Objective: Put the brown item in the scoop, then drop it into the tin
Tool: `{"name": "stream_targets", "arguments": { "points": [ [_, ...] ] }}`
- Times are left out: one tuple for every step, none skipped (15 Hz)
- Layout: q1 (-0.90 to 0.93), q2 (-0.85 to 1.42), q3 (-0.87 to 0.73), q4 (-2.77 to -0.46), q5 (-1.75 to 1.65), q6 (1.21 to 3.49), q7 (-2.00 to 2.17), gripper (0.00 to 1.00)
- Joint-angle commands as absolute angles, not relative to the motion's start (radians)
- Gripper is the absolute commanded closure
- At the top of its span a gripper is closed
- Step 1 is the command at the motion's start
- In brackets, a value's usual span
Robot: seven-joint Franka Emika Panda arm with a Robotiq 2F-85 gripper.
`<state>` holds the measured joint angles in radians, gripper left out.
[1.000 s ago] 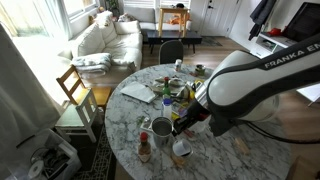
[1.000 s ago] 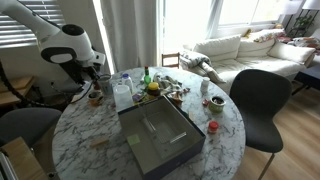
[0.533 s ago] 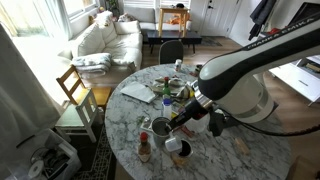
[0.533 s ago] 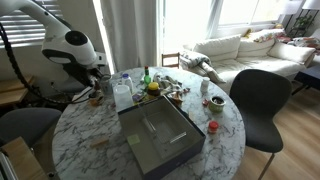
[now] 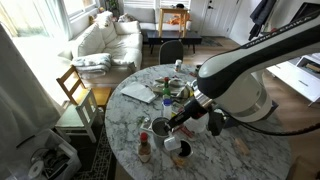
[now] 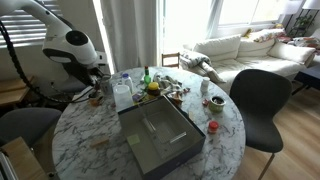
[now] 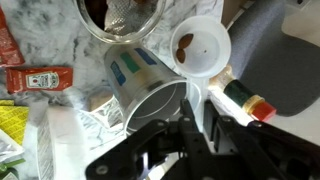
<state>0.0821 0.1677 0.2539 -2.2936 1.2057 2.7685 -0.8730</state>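
In the wrist view a white scoop (image 7: 200, 45) holds two small brown items (image 7: 186, 43) in its bowl. The scoop's handle runs down between the fingers of my gripper (image 7: 192, 125), which is shut on it. The tin (image 7: 145, 85), a silvery can with a blue and green label, stands just left of the scoop, its dark opening beside the handle. The scoop's bowl is beside the tin's base, not over its mouth. In an exterior view my gripper (image 5: 178, 128) hangs low over the marble table with the tin (image 5: 161, 127) to its left and the scoop (image 5: 172, 145) below it.
A dark bowl (image 7: 120, 15) with a brown inside sits just beyond the tin. A red ketchup packet (image 7: 35, 78) lies to the left and a red-capped bottle (image 7: 245, 102) to the right. A grey tray (image 6: 155, 135) fills the table's middle, with several small items around it.
The arm has swung and turned over the table edge since a second ago, and the scoop has shifted a little toward the tin. Nothing has moved in the last half second.
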Motion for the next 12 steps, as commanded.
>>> {"name": "stream_targets", "arguments": {
  "points": [
    [0.065, 0.173, 0.259, -2.285, 1.251, 2.731, -0.957, 0.96],
    [0.058, 0.173, 0.263, -2.28, 1.289, 2.714, -1.01, 0.96],
    [0.049, 0.169, 0.263, -2.281, 1.329, 2.685, -1.064, 0.96],
    [0.039, 0.162, 0.263, -2.284, 1.377, 2.65, -1.132, 0.96],
    [0.031, 0.159, 0.259, -2.289, 1.409, 2.607, -1.186, 0.96],
    [0.025, 0.155, 0.252, -2.302, 1.423, 2.578, -1.222, 0.96],
    [0.014, 0.153, 0.246, -2.312, 1.443, 2.544, -1.266, 0.96],
    [0.002, 0.152, 0.241, -2.318, 1.461, 2.512, -1.312, 0.96],
    [0.034, 0.15, 0.193, -2.323, 1.474, 2.486, -1.349, 0.96],
    [0.032, 0.153, 0.18, -2.326, 1.488, 2.469, -1.39, 0.96],
    [0.031, 0.158, 0.166, -2.327, 1.513, 2.451, -1.446, 0.96],
    [0.03, 0.16, 0.153, -2.327, 1.551, 2.435, -1.509, 0.96]
  ]
}}
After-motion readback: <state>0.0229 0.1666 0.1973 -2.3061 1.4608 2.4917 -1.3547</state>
